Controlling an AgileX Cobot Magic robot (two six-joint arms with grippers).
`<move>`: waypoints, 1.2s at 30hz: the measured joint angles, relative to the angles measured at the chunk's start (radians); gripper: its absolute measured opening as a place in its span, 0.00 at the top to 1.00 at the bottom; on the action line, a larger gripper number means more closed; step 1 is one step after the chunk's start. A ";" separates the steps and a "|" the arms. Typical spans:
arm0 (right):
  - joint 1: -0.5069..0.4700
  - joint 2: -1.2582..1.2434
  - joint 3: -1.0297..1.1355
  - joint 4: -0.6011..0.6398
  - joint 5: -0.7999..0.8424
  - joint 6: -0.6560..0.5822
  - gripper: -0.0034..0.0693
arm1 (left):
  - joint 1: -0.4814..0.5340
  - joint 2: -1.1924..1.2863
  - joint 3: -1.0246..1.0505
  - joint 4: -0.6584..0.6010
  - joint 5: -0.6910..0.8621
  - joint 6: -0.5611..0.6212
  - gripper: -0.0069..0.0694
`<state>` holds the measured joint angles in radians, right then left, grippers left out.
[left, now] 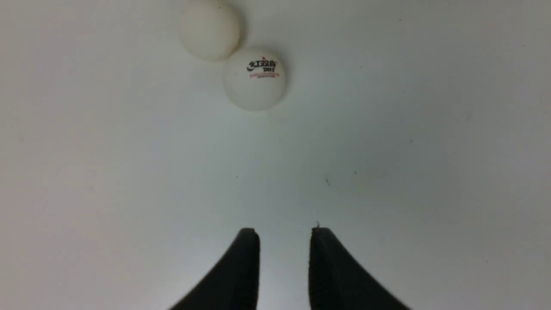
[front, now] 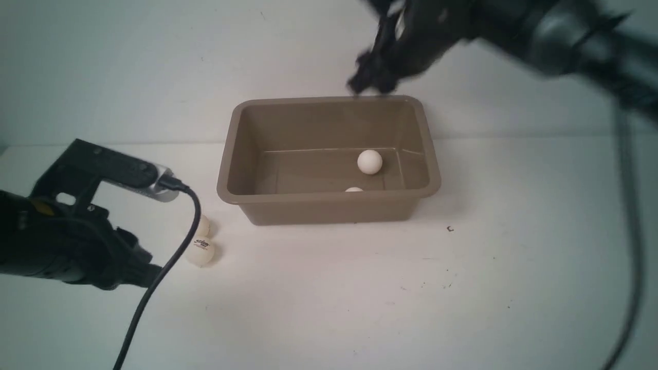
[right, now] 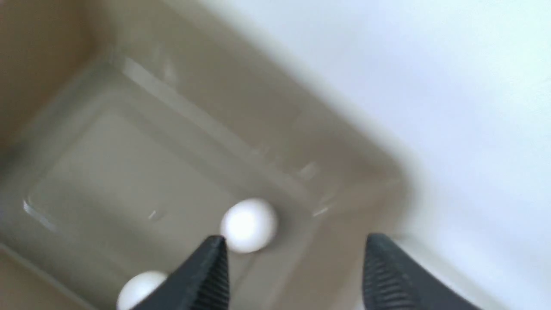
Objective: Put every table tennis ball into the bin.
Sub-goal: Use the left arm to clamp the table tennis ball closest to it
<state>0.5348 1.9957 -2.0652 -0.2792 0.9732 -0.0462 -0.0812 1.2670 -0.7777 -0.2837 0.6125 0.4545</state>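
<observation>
Sitting in smooth round-cornered taupe bin: two matte white balls.

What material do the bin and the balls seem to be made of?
Bin: probably moulded plastic, taupe and smooth with a slight sheen; light glints along its floor edges. Balls: seemingly thin plastic, matte white with no glare; neither shows a printed logo.
</observation>
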 joint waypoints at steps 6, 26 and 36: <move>0.000 -0.273 -0.003 -0.012 0.165 -0.026 0.64 | 0.000 0.179 0.000 -0.149 -0.144 0.073 0.38; 0.000 -0.502 0.078 0.037 0.256 -0.055 0.67 | 0.000 0.463 -0.106 -0.418 -0.340 0.234 0.20; 0.000 -0.502 0.154 0.042 0.220 -0.074 0.67 | 0.000 0.540 -0.150 -0.436 -0.340 0.250 0.20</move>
<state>0.5348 1.4939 -1.9111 -0.2368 1.1931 -0.1204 -0.0812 1.8068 -0.9274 -0.7200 0.2720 0.7048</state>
